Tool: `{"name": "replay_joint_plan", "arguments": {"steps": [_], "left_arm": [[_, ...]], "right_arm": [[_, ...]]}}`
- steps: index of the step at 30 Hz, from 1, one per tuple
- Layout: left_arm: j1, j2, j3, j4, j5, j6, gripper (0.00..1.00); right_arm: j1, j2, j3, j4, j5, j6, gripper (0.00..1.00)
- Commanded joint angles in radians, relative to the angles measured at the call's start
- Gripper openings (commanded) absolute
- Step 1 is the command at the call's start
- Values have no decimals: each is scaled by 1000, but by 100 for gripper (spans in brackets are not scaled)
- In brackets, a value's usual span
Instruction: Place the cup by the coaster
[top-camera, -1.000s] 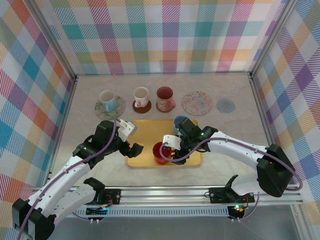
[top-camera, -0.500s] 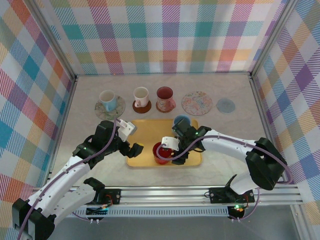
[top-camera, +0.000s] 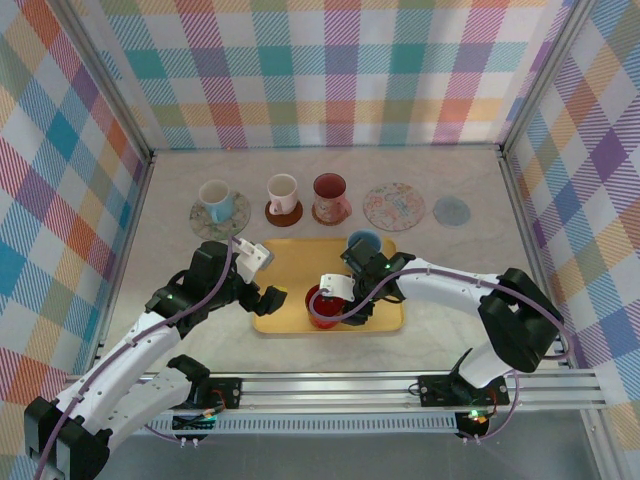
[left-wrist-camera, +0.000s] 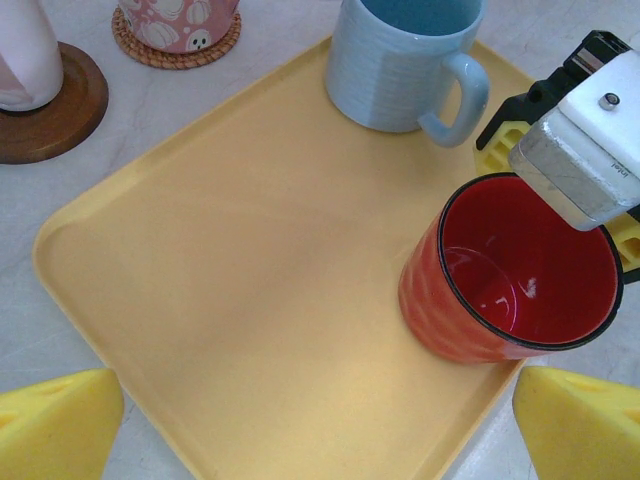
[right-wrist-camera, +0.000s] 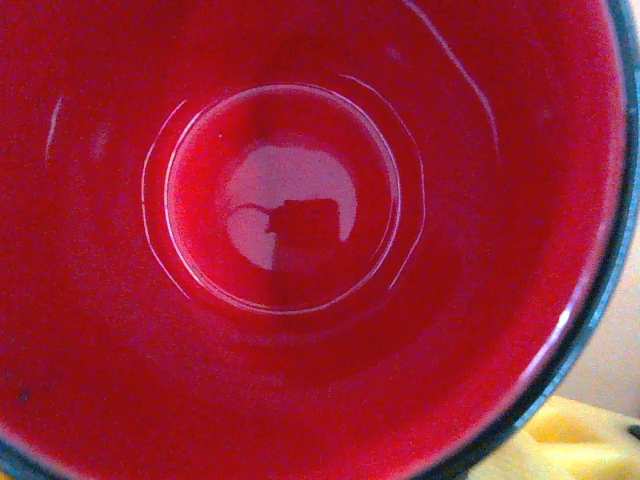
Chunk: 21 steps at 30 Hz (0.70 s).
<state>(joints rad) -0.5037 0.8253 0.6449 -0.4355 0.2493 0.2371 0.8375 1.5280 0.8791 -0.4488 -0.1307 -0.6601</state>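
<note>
Jaws of right arm (top-camera: 440, 287) have edged further over red cup (top-camera: 317, 312), grip cannot be told; left jaws stay apart

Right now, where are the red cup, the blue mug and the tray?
red cup (left-wrist-camera: 440, 310): left wrist view, outer wall
blue mug (left-wrist-camera: 385, 85): left wrist view, outer wall
tray (left-wrist-camera: 240, 280): left wrist view, bare floor

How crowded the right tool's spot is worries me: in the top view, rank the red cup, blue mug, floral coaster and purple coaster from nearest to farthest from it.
From the right tool:
1. red cup, right at the tool, near side of the tray.
2. blue mug, at the tray's far edge.
3. floral coaster, beyond the tray, in the back row.
4. purple coaster, right end of that row.
</note>
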Motion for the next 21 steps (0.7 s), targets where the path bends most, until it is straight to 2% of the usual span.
{"name": "replay_joint_plan", "arguments": {"steps": [1,13,18,21], "left_arm": [[-13,-11,-13,17,-3,17,100],[-14,-9,-13,23,-8,15,100],[-13,-10,-13,23,-7,14,100],[-13,-12,-13,21,-9,14,100]], "right_arm": [[8,13,21,18,-15,-32,61],[9,6,15,21,-32,-55,38],[9,2,15,21,-35,-56,26],[9,-2,15,19,-37,-56,23]]}}
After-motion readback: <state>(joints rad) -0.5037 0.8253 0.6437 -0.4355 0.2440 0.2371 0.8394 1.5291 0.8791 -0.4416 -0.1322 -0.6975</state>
